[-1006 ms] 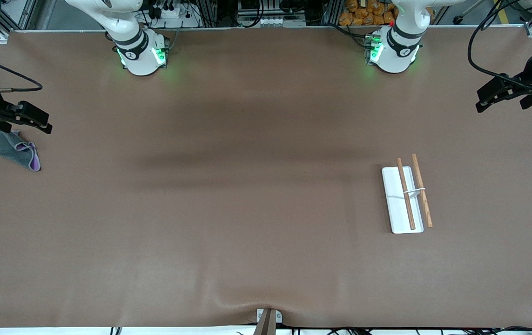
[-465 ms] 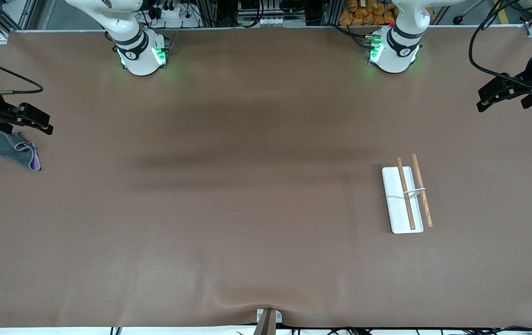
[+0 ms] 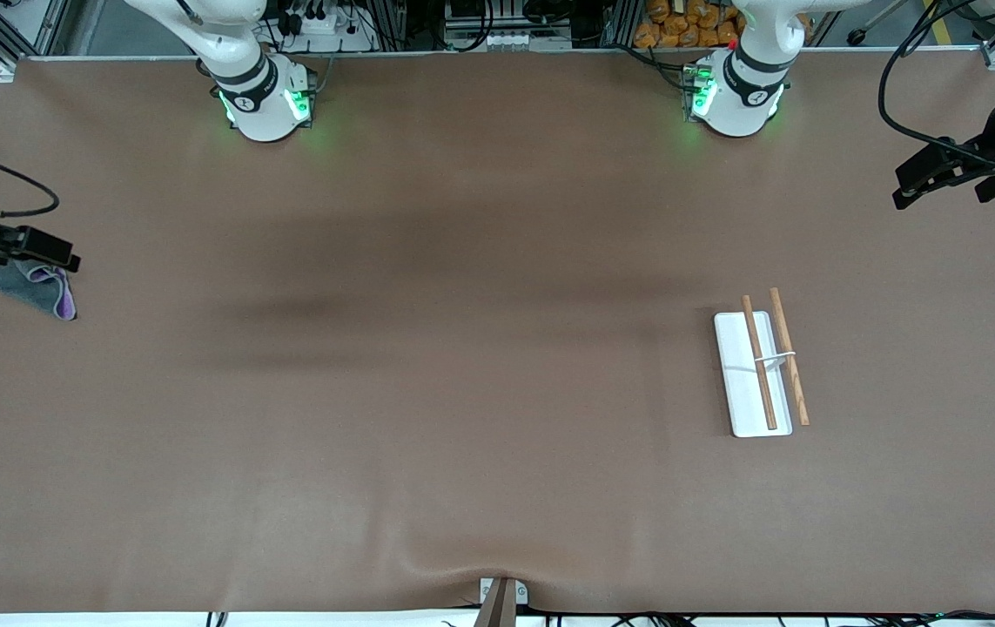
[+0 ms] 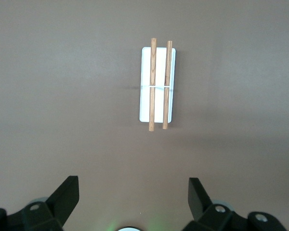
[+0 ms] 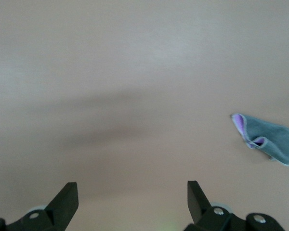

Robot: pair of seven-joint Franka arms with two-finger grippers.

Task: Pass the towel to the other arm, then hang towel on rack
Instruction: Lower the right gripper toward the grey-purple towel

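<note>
The right pincer [image 3: 49, 255] hides part of the towel [image 3: 43, 294].

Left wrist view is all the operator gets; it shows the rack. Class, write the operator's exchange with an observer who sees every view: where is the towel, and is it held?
Operator: Where is the towel?
Observer: The towel lies crumpled on the table at the right arm's end.
Operator: Is it held?
Observer: No; the right claw is open, in the air, apart from it.
Operator: Its colour?
Observer: Mostly grey, purple along a fold.
</note>
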